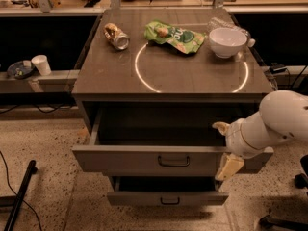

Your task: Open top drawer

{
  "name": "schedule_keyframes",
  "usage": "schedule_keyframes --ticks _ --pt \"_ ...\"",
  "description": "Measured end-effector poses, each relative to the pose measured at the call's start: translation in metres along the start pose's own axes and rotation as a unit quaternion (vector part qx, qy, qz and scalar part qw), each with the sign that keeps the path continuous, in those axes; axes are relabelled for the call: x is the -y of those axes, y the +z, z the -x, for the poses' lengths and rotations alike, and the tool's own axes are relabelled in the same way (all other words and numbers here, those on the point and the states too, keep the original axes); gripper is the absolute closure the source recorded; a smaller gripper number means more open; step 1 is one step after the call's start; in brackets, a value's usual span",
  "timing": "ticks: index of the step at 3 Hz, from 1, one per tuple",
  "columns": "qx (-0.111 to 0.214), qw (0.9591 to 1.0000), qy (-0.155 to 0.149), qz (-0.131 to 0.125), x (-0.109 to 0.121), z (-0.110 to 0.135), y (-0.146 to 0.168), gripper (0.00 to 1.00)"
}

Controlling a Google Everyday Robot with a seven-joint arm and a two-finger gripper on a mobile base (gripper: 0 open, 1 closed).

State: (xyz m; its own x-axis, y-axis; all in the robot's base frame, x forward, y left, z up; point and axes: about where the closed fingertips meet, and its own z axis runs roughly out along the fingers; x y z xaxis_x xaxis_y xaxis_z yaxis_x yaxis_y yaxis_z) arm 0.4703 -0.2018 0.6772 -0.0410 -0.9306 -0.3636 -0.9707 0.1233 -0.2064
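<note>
Camera view: arm (284, 117) from right; end effector (225, 147) spread, seemingly straddling top drawer (144, 159) front.

Single raised front view, angled down, close on the cabinet (192, 76), jaws at right end of top drawer (139, 160).

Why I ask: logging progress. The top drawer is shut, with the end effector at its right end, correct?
No. The camera view shows the top drawer pulled open, its interior exposed, with the end effector at its right end.
</note>
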Motion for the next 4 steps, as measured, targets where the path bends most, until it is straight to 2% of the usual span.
schedule_keyframes --ticks 1,2,3,4 --pt "-0.023 0.9995 0.011 0.022 -0.014 -0.01 0.001 0.0" --pt "-0.048 0.998 0.017 0.038 -0.029 -0.015 -0.002 0.09" --pt "-0.067 0.9964 0.018 0.049 -0.052 -0.018 -0.011 0.32" --pt "-0.061 0.9972 0.015 0.042 -0.065 -0.017 -0.026 0.53"
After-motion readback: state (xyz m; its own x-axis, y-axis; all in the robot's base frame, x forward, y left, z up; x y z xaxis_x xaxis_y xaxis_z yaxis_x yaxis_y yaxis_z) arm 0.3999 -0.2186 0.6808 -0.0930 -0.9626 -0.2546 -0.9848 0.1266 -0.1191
